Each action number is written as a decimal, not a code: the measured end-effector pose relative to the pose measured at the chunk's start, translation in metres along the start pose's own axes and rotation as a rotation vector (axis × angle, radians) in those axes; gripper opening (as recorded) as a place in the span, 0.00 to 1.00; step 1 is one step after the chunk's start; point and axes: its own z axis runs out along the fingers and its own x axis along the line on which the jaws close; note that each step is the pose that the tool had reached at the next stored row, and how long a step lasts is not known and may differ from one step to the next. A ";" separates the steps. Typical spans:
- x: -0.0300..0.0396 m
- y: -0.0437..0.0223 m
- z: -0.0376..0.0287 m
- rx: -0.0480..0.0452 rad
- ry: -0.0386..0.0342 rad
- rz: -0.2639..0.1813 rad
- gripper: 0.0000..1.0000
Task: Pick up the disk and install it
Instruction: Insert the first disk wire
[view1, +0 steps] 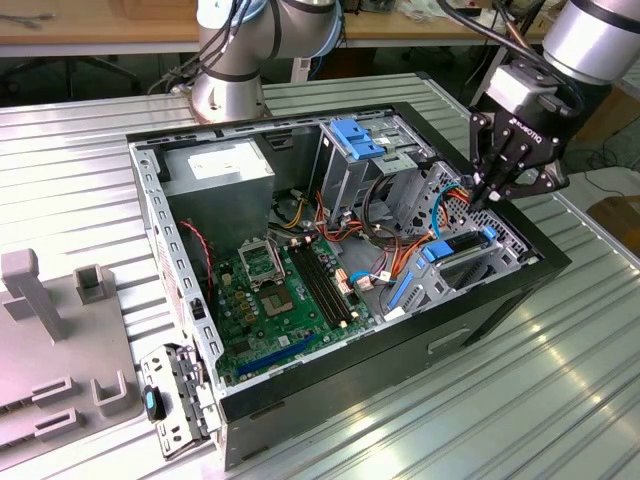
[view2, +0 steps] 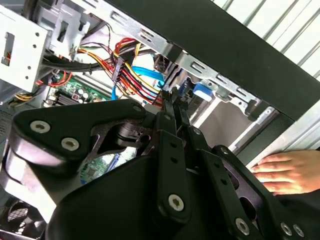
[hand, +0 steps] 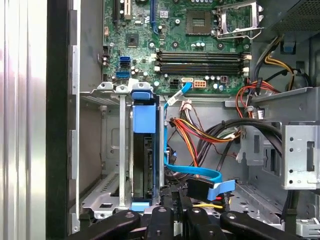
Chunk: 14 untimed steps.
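Observation:
The disk (hand: 145, 155), dark metal in a bright blue carrier, stands on edge inside the metal drive cage (hand: 107, 150) at the case's front corner. In the exterior view the disk (view1: 462, 243) lies in that cage at the right end of the open computer case (view1: 400, 350). My gripper (view1: 487, 196) hangs just above and behind it, fingers nearly closed, most likely with a cable between them. In the first wrist view the gripper (hand: 176, 196) sits beside the disk's near end, by a blue flat cable (hand: 200, 175). In the second wrist view the gripper (view2: 172, 102) points at a blue plastic part (view2: 201, 90).
A blue bracket (view1: 355, 137) tops the second drive cage. The grey power-supply box (view1: 215, 170) fills the far corner and the green motherboard (view1: 280, 290) lies on the floor. Cable bundles (view1: 400, 215) crowd the space near the cage. A hand (view2: 290, 172) rests outside the case wall.

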 end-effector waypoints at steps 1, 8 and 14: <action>0.0030 0.0005 0.0002 -0.0001 -0.0013 -0.001 0.16; 0.0141 0.0076 0.0065 0.0025 -0.0143 -0.032 0.16; 0.0181 0.0078 0.0089 0.0025 -0.0156 -0.041 0.16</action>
